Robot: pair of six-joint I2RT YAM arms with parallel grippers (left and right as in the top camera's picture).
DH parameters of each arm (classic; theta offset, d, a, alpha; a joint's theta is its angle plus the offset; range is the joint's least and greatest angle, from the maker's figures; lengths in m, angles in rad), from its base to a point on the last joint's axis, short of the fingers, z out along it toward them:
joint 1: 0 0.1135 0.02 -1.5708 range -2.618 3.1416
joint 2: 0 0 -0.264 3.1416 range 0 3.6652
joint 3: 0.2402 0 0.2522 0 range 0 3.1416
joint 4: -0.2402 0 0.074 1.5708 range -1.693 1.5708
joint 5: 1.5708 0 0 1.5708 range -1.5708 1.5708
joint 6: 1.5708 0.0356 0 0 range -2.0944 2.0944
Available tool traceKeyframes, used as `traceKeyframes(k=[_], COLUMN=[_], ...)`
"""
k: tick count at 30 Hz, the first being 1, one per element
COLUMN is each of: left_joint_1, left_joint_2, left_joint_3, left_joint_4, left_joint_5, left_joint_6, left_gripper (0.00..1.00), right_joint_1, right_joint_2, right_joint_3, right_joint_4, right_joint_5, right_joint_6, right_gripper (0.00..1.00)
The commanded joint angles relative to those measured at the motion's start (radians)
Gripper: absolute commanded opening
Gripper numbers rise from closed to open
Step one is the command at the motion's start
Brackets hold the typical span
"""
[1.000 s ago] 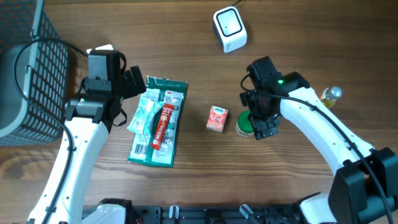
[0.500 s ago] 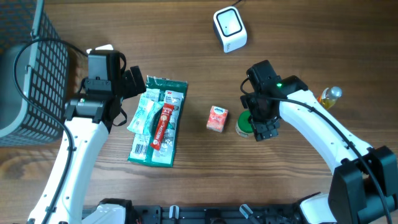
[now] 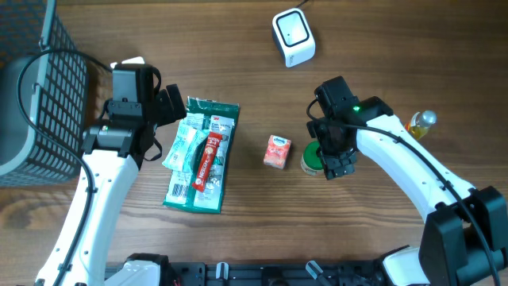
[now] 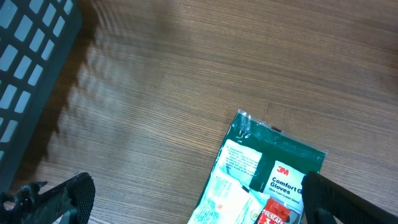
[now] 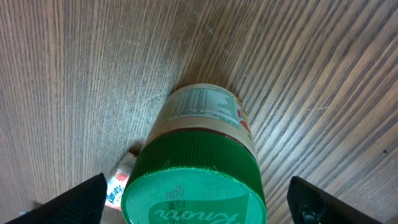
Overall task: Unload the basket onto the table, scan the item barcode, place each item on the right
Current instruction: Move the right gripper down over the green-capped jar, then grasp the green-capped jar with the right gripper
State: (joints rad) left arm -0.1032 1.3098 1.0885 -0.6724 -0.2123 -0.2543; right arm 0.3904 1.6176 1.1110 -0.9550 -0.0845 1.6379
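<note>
I count one jar (image 5: 199, 168), one carton (image 3: 277, 151), one glove pack (image 3: 202, 155) and one scanner (image 3: 293, 36). The left gripper (image 3: 171, 106) jaws gape empty. The right gripper (image 5: 198, 202) jaws gape either side of the jar.

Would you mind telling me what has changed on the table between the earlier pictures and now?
The right arm barely moved, with its open right gripper over the green-lidded jar. Nothing was grasped or released. The left gripper, glove pack, small box, scanner and basket stayed put.
</note>
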Motion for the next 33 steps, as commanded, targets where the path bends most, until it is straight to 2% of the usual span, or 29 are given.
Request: traceKeyframes(k=[1, 18, 24, 29, 33], left_joint_1=[0.004, 0.004, 0.004, 0.004, 0.004], left_joint_2=[-0.003, -0.003, -0.003, -0.003, -0.003], left_joint_3=[0.011, 0.011, 0.011, 0.011, 0.011], left_joint_4=[0.003, 0.003, 0.003, 0.003, 0.003], left_joint_5=[-0.006, -0.006, -0.006, -0.006, -0.006], left_joint_6=[-0.016, -0.016, -0.016, -0.016, -0.016], left_gripper=[1.0, 1.0, 1.0, 1.0, 1.0], right_joint_1=[0.005, 0.012, 0.013, 0.013, 0.013], right_joint_2=[0.015, 0.052, 0.072, 0.072, 0.072], right_joint_3=[-0.009, -0.014, -0.014, -0.014, -0.014], right_joint_4=[0.002, 0.024, 0.027, 0.027, 0.027], right_joint_5=[0.022, 0.014, 0.011, 0.018, 0.017], right_joint_6=[0.011, -0.029, -0.042, -0.208, -0.229], right_gripper=[0.94, 0.94, 0.91, 0.82, 0.81])
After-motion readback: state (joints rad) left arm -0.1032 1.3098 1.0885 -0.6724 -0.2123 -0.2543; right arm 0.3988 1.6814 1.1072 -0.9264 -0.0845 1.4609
